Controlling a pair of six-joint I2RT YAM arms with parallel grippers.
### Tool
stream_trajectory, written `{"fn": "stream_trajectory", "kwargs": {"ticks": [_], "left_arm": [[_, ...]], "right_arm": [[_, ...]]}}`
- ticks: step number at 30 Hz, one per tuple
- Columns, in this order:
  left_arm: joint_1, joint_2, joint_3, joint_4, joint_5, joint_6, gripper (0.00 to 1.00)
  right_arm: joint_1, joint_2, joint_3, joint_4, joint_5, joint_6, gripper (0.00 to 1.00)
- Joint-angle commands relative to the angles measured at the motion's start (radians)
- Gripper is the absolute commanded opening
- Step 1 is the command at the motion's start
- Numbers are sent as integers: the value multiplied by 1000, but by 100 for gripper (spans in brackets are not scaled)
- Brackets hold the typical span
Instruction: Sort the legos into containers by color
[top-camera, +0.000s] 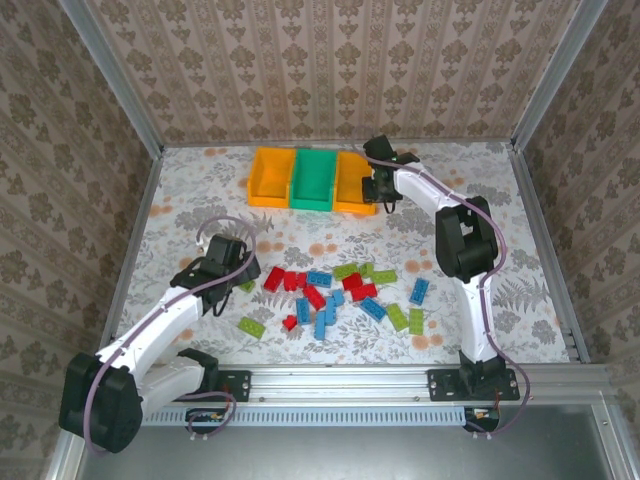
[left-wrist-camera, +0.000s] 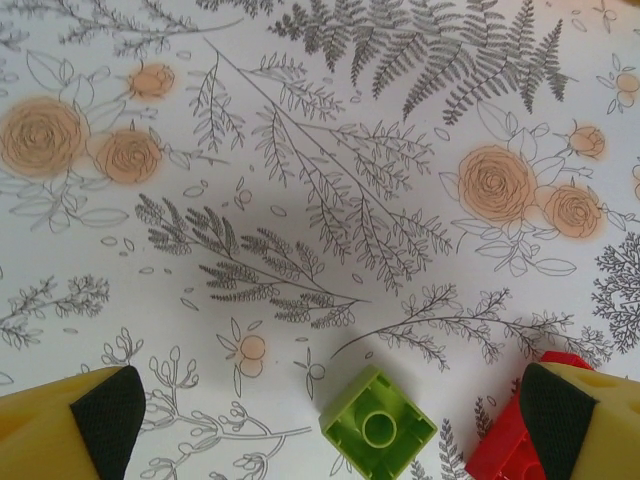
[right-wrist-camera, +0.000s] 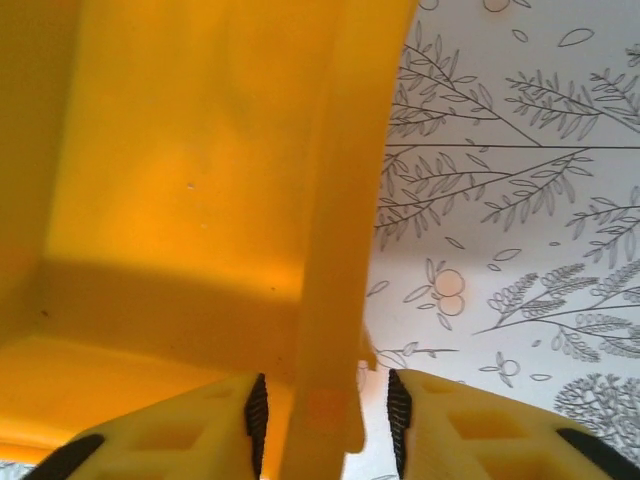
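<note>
Barely starting: holding left gripper (left-wrist-camera: 332, 402) spread wide over a green brick (left-wrist-camera: 378, 428), a red brick (left-wrist-camera: 500, 452) beside one fingertip (left-wrist-camera: 556, 410). Straddling the wall of the right orange bin (right-wrist-camera: 332, 250) with right gripper (right-wrist-camera: 328, 412), jaws apart. Leaving legos (top-camera: 330, 295) scattered beside left gripper, containers (top-camera: 268, 178) seemingly unfilled.

Left gripper (left-wrist-camera: 330, 410): jaws wide apart, a light green lego (left-wrist-camera: 378, 427) between them, a red lego (left-wrist-camera: 500, 452) just beside one finger; bare table (left-wrist-camera: 300, 200) ahead. Right gripper (right-wrist-camera: 325, 410): jaws straddle a wall of the right orange bin (right-wrist-camera: 330, 230) (slim gaps either side). The lego cluster (top-camera: 335, 290) blocks mid-table; an open strip separates it from the bins (top-camera: 310, 180). The right arm (top-camera: 460, 245) stands along the cluster's right flank.
</note>
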Motion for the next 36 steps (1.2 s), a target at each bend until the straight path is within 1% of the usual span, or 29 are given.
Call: {"fn": "stream_trajectory", "kwargs": {"ticks": [1,4,6,10,15,17,19,25,29,33,36], "left_arm": [[-12,0,-6,-40,25,-53,100],[-14,5,-4,-43,38,-59,100],[-16,7,-2,-43,41,-63,100],[-17,17,-1,-45,48,-69,100],[-16,32,-3,-53,68,-95,100],[-48,38,-1,-66,75,-113,100],[-56,50,4,-84,78,-132,100],[-83,115,37,-114,100,-163,99],[-92,154,60,-131,82,-164,99],[-97,157,52,-129,65,-168,99],[-97,169,48,-124,63,-171,99]], "right_arm": [[-7,-56,-78,13,61,-11,30],[-22,-122,-181,67,66,-21,23],[-32,-165,-248,99,72,-37,20],[-52,-239,-354,119,95,-65,18],[-72,-339,-492,133,117,-80,17],[-78,-372,-540,134,133,-89,17],[-84,-404,-585,167,138,-95,16],[-88,-494,-696,213,133,-98,12],[-88,-524,-711,201,135,-104,9],[-89,-552,-737,188,162,-119,10],[-88,-566,-751,189,178,-118,19]]}}
